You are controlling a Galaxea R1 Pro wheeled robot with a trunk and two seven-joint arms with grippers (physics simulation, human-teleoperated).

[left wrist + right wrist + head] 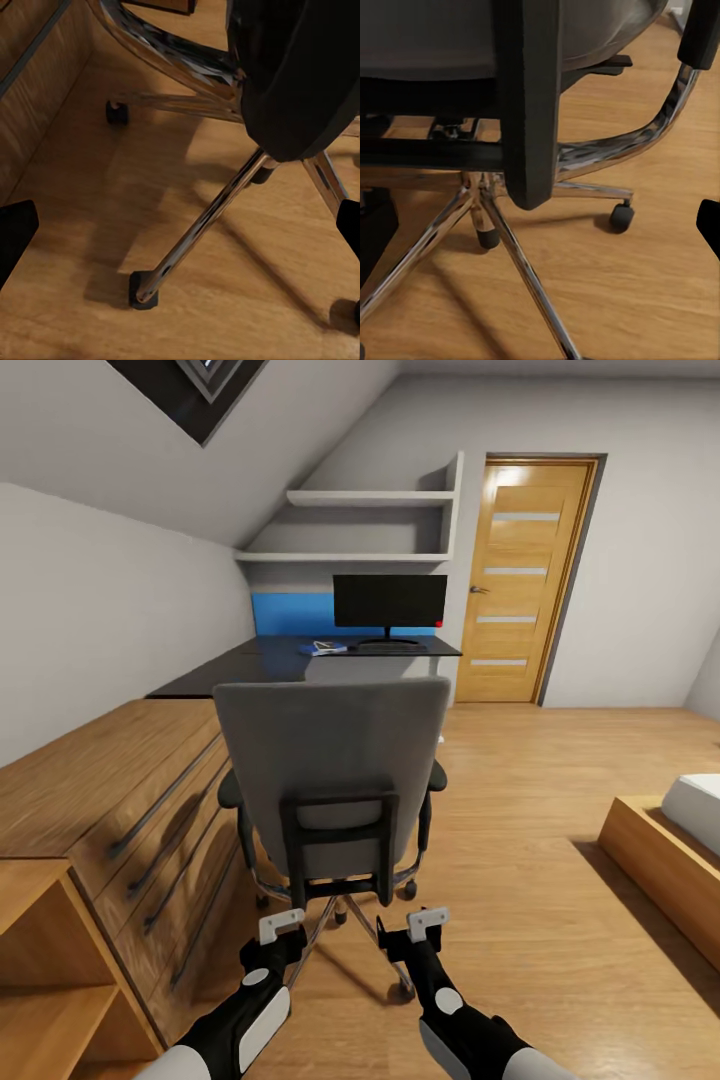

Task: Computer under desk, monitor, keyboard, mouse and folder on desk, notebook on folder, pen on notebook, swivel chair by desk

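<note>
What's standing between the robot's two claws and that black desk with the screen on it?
The swivel chair, its grey back toward the grippers, left and right, with bare wood floor beyond it before the desk. The head view shows this.

Ahead of the open left gripper (180, 225), whose dark fingertips (13, 229) sit wide apart with nothing between them, a chrome leg of the swivel chair (202, 221) slants down across the gap to a black castor on the wood floor (82, 195). Beyond it, further chrome legs spread toward another castor, near a wooden dresser (30, 52). A bulky black part of the chair hangs just beyond the gripper's far fingertip.
</note>
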